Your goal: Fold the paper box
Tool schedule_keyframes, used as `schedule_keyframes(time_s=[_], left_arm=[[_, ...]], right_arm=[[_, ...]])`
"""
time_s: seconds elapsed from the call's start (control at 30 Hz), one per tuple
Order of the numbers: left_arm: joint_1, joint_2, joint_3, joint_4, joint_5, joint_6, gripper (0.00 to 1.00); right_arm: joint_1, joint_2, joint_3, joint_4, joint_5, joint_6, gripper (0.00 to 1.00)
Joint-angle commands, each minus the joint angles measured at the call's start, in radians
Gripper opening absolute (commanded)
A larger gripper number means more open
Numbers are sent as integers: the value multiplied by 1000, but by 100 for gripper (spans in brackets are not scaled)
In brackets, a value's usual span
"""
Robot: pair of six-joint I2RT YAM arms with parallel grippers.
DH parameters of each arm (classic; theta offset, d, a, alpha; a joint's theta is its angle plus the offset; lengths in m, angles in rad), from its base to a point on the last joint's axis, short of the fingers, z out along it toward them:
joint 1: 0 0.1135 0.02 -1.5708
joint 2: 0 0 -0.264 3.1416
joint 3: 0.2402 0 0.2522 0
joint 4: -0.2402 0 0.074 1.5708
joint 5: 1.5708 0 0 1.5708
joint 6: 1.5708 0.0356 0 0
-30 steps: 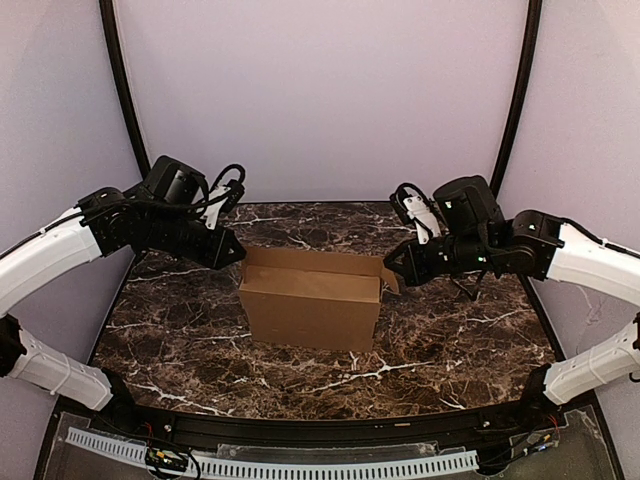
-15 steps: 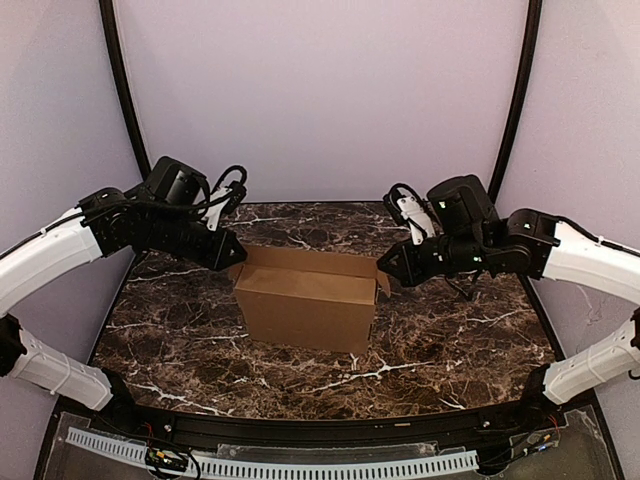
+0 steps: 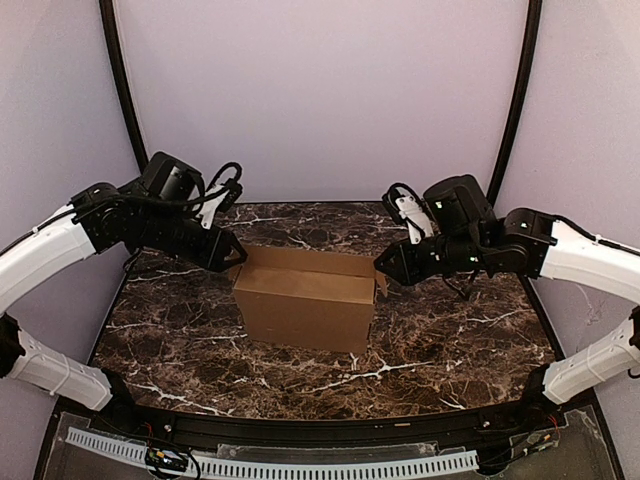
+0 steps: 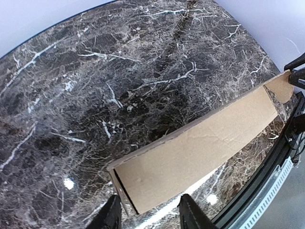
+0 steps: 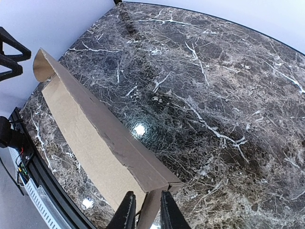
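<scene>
Two black grippers flank a brown paper box (image 3: 305, 300) that stands, its top panel closed but a back flap still up, on a dark marble table (image 3: 450, 340). At the box's left end, the left gripper (image 3: 236, 258) has its fingers (image 4: 112, 217) well parted, straddling the top corner without clamping it. At the box's right end, the right gripper (image 3: 384, 268) has its jaws only narrowly apart around a small end flap (image 5: 148, 207); I cannot tell whether they press it. To fold well, each side should probably tuck its flap inward evenly and keep the box square.
</scene>
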Motion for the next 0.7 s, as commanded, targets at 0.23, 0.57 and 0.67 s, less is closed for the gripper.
schedule_keyframes(time_s=[0.23,0.57,0.67], left_arm=[[-3,-15,40,-67,-119,43,48],[-3,55,14,-22,-84,47,36],[-3,66,8,-20,-89,47,34]], right_arm=[[15,11,37,0,14,11,19],[21,6,32,-4,16,14,19],[22,7,32,-4,15,14,18]])
